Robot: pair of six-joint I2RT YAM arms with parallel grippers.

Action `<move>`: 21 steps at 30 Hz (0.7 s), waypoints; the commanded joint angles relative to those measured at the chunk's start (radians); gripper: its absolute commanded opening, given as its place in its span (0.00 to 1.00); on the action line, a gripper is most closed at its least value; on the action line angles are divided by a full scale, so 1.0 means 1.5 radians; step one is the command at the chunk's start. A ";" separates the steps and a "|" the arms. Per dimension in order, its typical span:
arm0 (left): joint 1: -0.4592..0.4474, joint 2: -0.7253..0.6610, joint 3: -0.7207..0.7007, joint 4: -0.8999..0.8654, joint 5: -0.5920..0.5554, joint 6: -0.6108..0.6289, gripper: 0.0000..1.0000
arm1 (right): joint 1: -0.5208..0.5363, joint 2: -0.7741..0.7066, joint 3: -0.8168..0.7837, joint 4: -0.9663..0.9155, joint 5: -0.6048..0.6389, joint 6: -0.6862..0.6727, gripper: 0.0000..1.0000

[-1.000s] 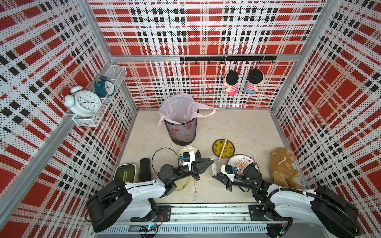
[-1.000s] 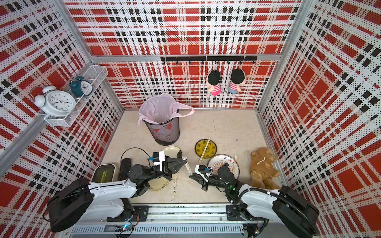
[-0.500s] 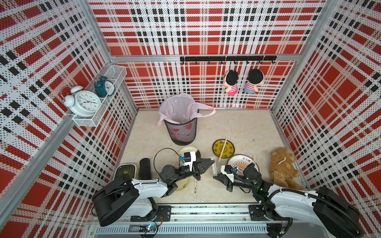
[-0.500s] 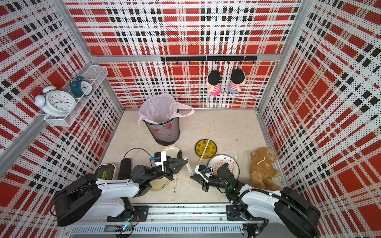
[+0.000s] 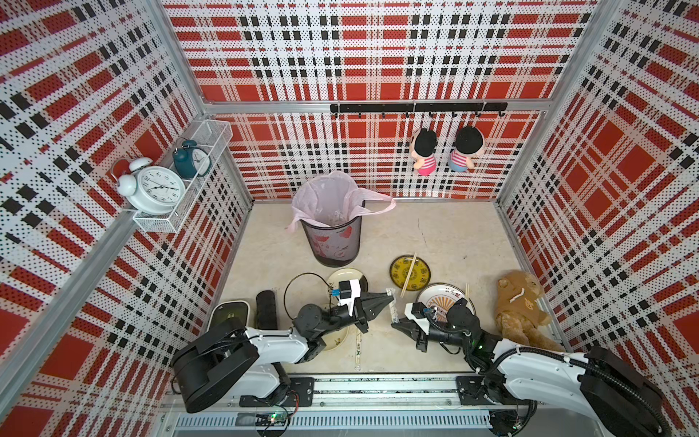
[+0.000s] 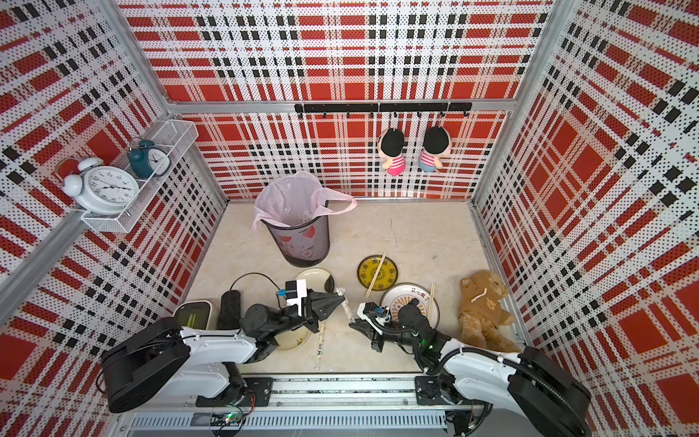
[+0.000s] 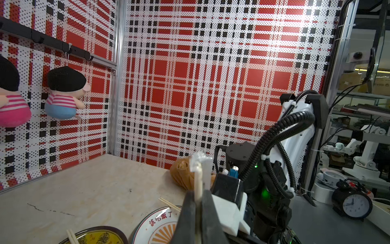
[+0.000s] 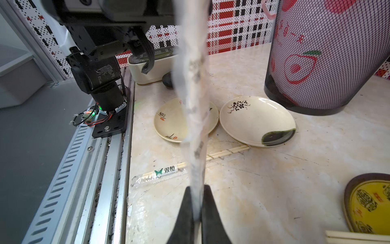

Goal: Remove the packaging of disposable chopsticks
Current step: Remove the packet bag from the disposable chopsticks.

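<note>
Nearest the front rail, a wrapped pair of chopsticks (image 5: 358, 348) lies flat on the table (image 5: 454, 242) (logo end nearer the rail). Just behind it, lifted off the table, a second sleeve (image 5: 392, 312) runs taut between the two arms. The left jaws are pinched tight on its far end, with a pale stick (image 7: 198, 183) showing in the grip. The right jaws are pinched tight on its near end. Further back, bare chopsticks (image 5: 409, 274) lie across a yellow plate (image 5: 421, 276). Another bare pair (image 5: 467, 295) rests on the rim of a white patterned plate (image 5: 438, 297). A mesh bin (image 5: 333, 242) with a pink liner stands farthest back.
</note>
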 commanded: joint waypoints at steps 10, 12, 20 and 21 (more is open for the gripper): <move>-0.022 0.054 -0.035 -0.110 0.004 0.006 0.09 | -0.002 -0.035 0.066 0.141 -0.010 -0.015 0.00; -0.022 0.061 -0.036 -0.108 0.000 0.005 0.10 | -0.001 -0.037 0.064 0.147 -0.010 -0.013 0.00; -0.022 0.081 -0.043 -0.090 -0.006 0.002 0.10 | -0.001 -0.039 0.066 0.167 -0.012 -0.007 0.00; -0.022 0.085 -0.042 -0.089 -0.008 -0.001 0.09 | -0.001 -0.037 0.068 0.166 -0.015 -0.007 0.00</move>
